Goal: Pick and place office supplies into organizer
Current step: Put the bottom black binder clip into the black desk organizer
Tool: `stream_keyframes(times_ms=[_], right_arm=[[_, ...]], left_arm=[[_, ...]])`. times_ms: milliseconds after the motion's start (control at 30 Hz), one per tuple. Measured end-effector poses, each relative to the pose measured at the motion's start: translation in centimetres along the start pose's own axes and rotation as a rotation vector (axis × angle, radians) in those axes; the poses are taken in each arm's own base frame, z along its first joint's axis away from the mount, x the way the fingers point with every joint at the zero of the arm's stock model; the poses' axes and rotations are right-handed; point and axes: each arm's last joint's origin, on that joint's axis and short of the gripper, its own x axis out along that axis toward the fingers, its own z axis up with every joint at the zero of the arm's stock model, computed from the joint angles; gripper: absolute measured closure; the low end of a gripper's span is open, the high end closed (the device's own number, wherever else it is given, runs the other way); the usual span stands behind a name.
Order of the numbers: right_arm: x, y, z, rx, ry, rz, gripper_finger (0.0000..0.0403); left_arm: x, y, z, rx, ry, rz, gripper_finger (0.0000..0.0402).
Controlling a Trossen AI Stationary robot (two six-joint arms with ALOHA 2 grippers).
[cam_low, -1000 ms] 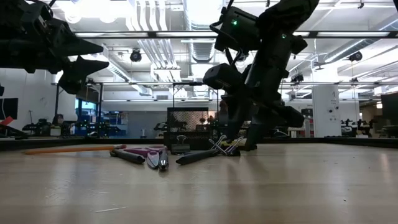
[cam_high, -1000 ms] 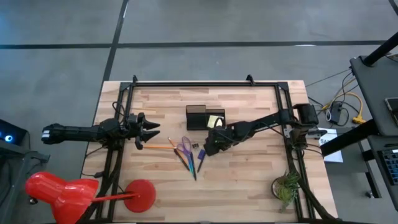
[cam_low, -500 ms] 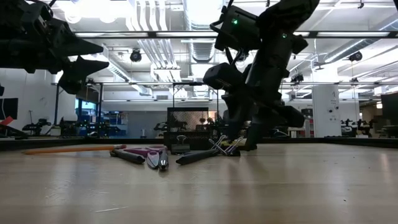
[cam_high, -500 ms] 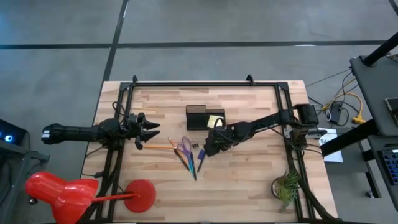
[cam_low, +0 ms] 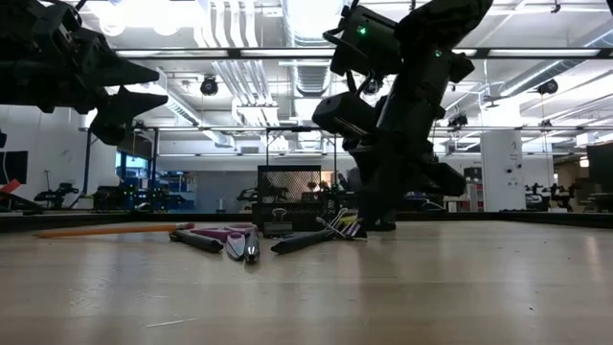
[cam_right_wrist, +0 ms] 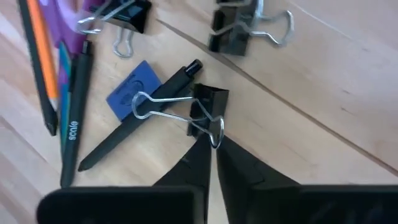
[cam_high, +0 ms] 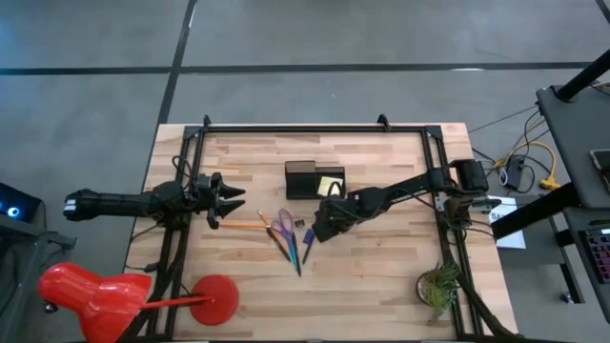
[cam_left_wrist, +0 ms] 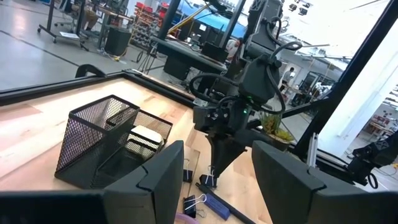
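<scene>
The black mesh organizer (cam_high: 315, 179) stands mid-table with a yellow sticky pad (cam_high: 331, 183) inside it. In front of it lie an orange pencil (cam_high: 243, 225), purple scissors (cam_high: 283, 224), pens (cam_high: 291, 252) and black binder clips (cam_right_wrist: 124, 15). My right gripper (cam_right_wrist: 210, 148) points down at the table beside the pens, shut on one binder clip (cam_right_wrist: 208, 102). That clip lies against a dark pen (cam_right_wrist: 137, 134). Over the table's left side, above the pencil's end, my left gripper (cam_high: 233, 200) hovers open and holds nothing. My right gripper pinches the looped end of one wire handle (cam_right_wrist: 216, 132) of the binder clip between its two fingertips. The fingers come from above, slanting in from the table's right side. The clip's black body (cam_right_wrist: 210, 99) rests on the table, its other handle lying across the dark pen.
Two more binder clips (cam_right_wrist: 239, 31) lie close to the held one. A black frame (cam_high: 315, 127) runs round the table's far and side edges. A red lamp (cam_high: 95, 291) stands at the near left and a small plant (cam_high: 438, 286) at the near right.
My right gripper has shut on the binder clip's wire handle. The clip stays on the table.
</scene>
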Motion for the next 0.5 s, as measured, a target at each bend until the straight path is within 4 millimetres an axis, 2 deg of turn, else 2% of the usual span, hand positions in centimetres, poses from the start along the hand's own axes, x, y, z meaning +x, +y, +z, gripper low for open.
stream_keyframes(times_ms=[267, 500], right_arm=[[-2.6, 3.3, 1.5, -0.113, -0.096, 0.057, 0.0395], [-5.7, 5.3, 3.1, -0.158, -0.224, -0.056, 0.0395]], left_arm=[[0.0, 0.0, 0.0, 0.0, 0.0, 0.0, 0.0226], [0.0, 0.0, 0.0, 0.0, -0.002, 0.0, 0.0226]])
